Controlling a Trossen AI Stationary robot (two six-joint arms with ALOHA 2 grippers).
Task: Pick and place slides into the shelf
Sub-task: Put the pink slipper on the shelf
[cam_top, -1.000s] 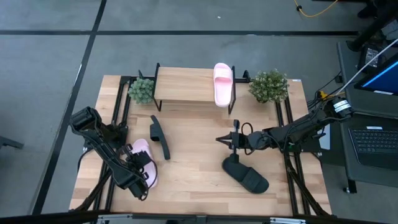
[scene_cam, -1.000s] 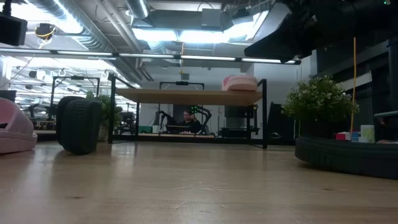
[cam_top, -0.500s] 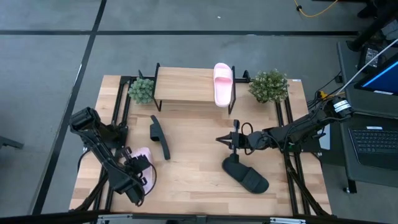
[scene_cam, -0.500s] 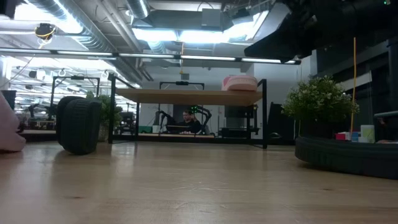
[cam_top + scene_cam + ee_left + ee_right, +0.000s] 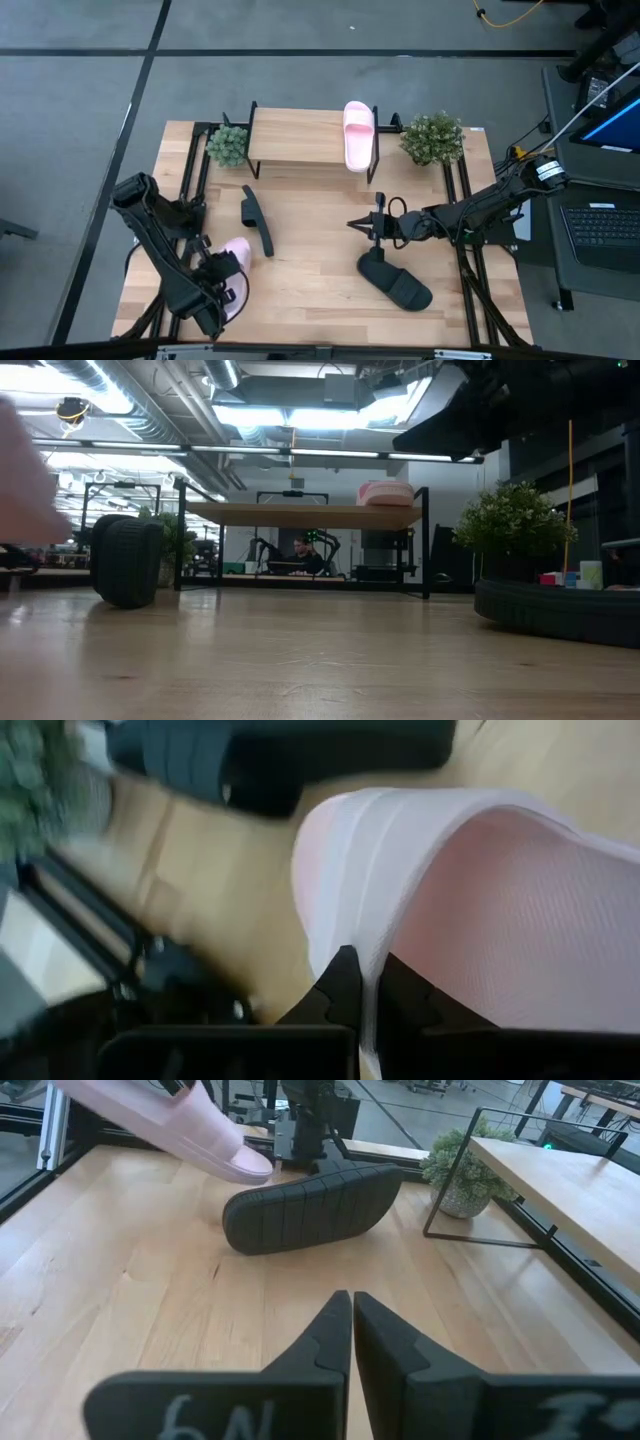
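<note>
My left gripper is shut on a pale pink slide near the table's left near corner. The right wrist view shows that slide in the air, tilted. My right gripper is shut and hangs over the table's middle, touching nothing. A second pink slide lies on the right end of the shelf. One black slide stands on its side edge in front of the shelf. The other black slide lies on its sole near my right gripper. My left gripper pinches the pink slide's broad strap at its edge, between the two fingers. The slide is lifted clear of the table and tilted, its one end lowest.
Two small potted plants flank the shelf. Black frame rails run along both table sides. Bare wood lies between the two black slides. A person sits far behind the table.
My left gripper has risen and drawn back toward the table's near left corner with the pink slide. The slide, which lay on the table a second ago, is now lifted clear and tipped.
</note>
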